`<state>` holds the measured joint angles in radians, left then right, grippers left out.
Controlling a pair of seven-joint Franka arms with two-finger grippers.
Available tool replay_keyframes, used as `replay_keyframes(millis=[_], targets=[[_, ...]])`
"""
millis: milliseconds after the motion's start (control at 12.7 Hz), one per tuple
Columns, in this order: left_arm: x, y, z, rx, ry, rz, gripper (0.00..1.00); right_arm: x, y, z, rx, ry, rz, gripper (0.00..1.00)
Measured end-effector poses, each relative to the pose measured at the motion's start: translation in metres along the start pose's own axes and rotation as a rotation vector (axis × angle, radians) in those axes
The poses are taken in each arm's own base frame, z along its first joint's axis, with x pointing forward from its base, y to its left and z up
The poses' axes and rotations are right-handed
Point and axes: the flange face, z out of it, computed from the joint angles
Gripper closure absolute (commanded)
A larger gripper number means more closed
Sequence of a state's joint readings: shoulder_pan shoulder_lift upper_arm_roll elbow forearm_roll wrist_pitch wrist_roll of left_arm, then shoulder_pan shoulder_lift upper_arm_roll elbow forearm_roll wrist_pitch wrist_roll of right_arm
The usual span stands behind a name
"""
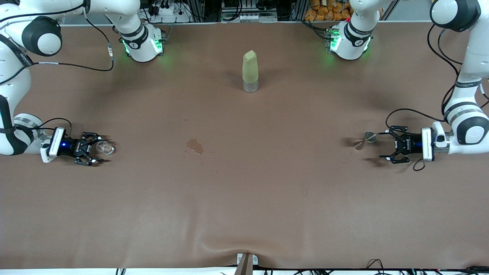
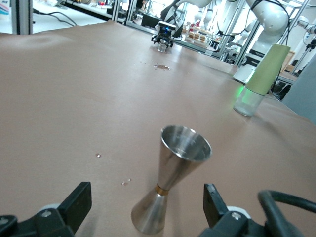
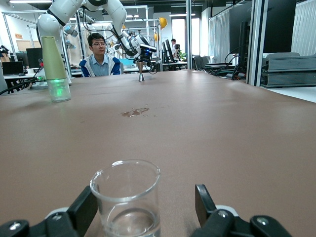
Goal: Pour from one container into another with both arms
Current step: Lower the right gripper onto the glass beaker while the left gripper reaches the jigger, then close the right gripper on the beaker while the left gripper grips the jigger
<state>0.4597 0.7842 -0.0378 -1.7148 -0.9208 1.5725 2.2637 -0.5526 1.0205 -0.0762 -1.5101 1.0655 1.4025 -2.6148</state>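
Note:
The tiny clear glass cup (image 1: pixel 106 148) (image 3: pixel 127 200) stands upright on the brown table at the right arm's end. My right gripper (image 1: pixel 97 148) (image 3: pixel 144 207) is low at the table and open, with the cup between its fingers; one finger (image 3: pixel 83 211) is right against the glass and the other (image 3: pixel 203 201) is clear of it. The silvery hourglass jigger (image 1: pixel 365 139) (image 2: pixel 171 183) stands upright at the left arm's end. My left gripper (image 1: pixel 382 145) (image 2: pixel 147 203) is open just short of it, with both fingers apart from the metal.
A tall olive-green bottle (image 1: pixel 250 72) (image 2: pixel 261 74) (image 3: pixel 53 59) stands mid-table, farther from the front camera than both grippers. A small wet spill (image 1: pixel 195 146) (image 3: pixel 134 112) lies between the two grippers. A few droplets (image 2: pixel 126 182) lie beside the jigger. A seated person (image 3: pixel 101 57) shows past the table's end.

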Motion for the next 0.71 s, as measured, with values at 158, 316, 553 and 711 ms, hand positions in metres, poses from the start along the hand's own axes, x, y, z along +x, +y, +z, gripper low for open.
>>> replay_keyframes(millis=[158, 316, 553, 711], targets=[[-0.009, 0.004, 0.006, -0.008, 0.014, 0.013, 0.00, 0.000, 0.000, 0.000, 0.000, 0.000, -0.002, 0.15], [-0.012, 0.006, 0.011, -0.008, 0.032, 0.022, 0.10, 0.000, 0.000, 0.000, 0.000, 0.001, -0.001, 0.24], [-0.017, 0.010, 0.019, -0.012, 0.050, 0.022, 0.16, -0.001, 0.000, 0.000, 0.000, 0.001, -0.001, 0.23], [-0.021, 0.012, 0.025, -0.009, 0.070, 0.029, 0.24, -0.001, 0.000, 0.000, 0.000, 0.001, -0.001, 0.24]])
